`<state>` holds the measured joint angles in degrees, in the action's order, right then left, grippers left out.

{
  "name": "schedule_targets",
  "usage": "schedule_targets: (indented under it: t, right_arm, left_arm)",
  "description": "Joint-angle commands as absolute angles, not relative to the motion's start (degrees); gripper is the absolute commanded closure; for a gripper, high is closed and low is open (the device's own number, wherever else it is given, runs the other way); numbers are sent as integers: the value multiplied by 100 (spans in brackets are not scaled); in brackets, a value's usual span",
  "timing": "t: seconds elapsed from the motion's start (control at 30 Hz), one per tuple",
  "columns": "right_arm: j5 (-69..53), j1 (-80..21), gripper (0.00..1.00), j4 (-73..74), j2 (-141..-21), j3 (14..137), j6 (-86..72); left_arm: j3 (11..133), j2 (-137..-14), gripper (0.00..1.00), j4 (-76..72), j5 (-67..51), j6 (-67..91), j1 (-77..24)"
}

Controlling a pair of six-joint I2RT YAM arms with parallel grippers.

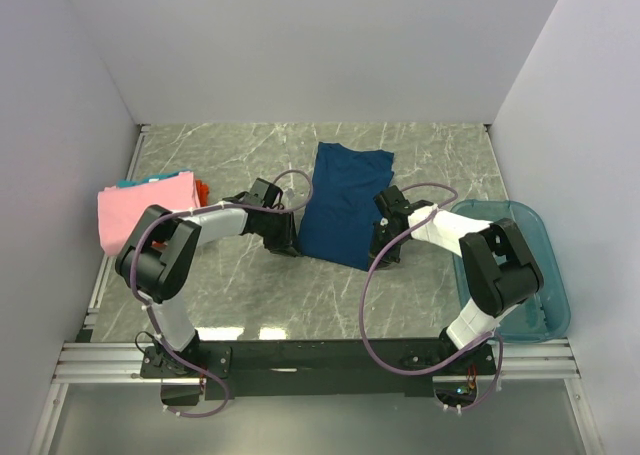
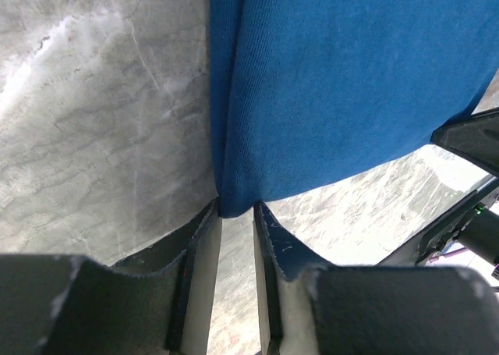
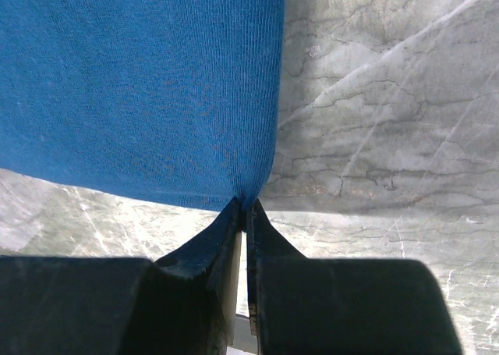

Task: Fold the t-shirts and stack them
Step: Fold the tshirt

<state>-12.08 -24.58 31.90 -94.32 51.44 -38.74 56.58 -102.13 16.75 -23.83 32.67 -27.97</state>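
**Soft knit, polished stone, scuffed plastic**

The dark blue knit-cloth t-shirt (image 1: 345, 205) shows a fine ribbed weave, matt and slightly fuzzy. The folded pink cloth t-shirt (image 1: 140, 215) looks just as soft and dull. The grey marble-look counter (image 1: 430, 155) is smooth and veined, with a glossy sheen near its front. The left gripper (image 2: 236, 208) and right gripper (image 3: 245, 207) have matt black, plastic-looking fingers, chipped pale at the edges. The translucent teal plastic tub (image 1: 545, 275) is glossy. The silver metal rail (image 1: 100, 360) looks brushed.
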Motion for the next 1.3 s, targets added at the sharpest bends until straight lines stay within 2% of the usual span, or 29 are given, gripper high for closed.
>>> schedule_targets:
  t: [0.0,0.13,0.23,0.33,0.37,0.4,1.27]
  right_arm:
    - [-940,-2514,90,3270,-9642,5150,-3841]
    - [-949,-2514,91,3270,-9659,5159,-3823]
    - [-949,-2514,92,3296,-9668,5177,-3806]
    - [-949,-2514,95,3331,-9668,5203,-3779]
    - [-941,-2514,96,3331,-9668,5194,-3753]
    - [-940,-2514,99,3348,-9659,5194,-3753]
    - [-721,-2531,100,3955,-9097,5001,-3718]
  left_arm:
    - [5739,-10327,70,1608,-2128,3287,-2830]
    - [5739,-10344,70,1574,-2083,3305,-2830]
    - [5783,-10485,76,1547,-2162,3287,-2830]
    - [5809,-10582,90,1503,-2162,3261,-2830]
    - [5792,-10582,98,1477,-2136,3252,-2830]
    - [5775,-10565,100,1424,-2110,3252,-2839]
    - [5194,-9466,100,1555,-1811,3419,-2865]
